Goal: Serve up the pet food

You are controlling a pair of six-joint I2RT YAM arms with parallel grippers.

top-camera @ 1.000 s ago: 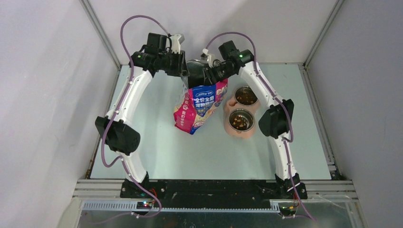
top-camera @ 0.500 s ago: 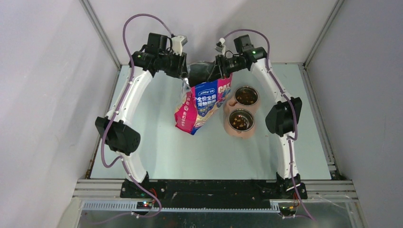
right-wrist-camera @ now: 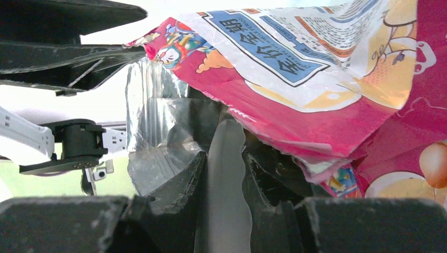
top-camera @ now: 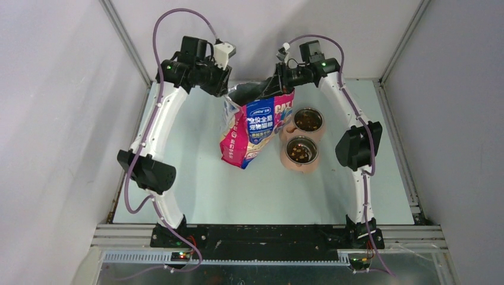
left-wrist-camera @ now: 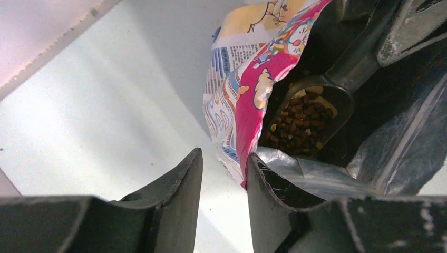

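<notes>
The pink and blue cat bag (top-camera: 252,127) stands open at the table's back middle. In the left wrist view a clear scoop (left-wrist-camera: 345,71) sits inside the bag (left-wrist-camera: 245,84), its bowl heaped with brown pet food (left-wrist-camera: 300,124). My right gripper (top-camera: 278,83) is above the bag's mouth, shut on the scoop's handle (right-wrist-camera: 224,179); it also shows in the right wrist view (right-wrist-camera: 224,158). My left gripper (top-camera: 227,89) is at the bag's left rim. Its jaws (left-wrist-camera: 225,154) stand apart, with the bag's pink edge against the right finger (left-wrist-camera: 269,184).
Two steel bowls (top-camera: 308,120) (top-camera: 300,150), each with some kibble, sit in a peach stand (top-camera: 287,160) right of the bag. Grey walls and a metal frame (top-camera: 128,44) close in the table (top-camera: 190,178) at the back and sides.
My right gripper has pulled up and back with the scoop handle. My left gripper has risen a little. The bag stands more upright, with its mouth wider open.
</notes>
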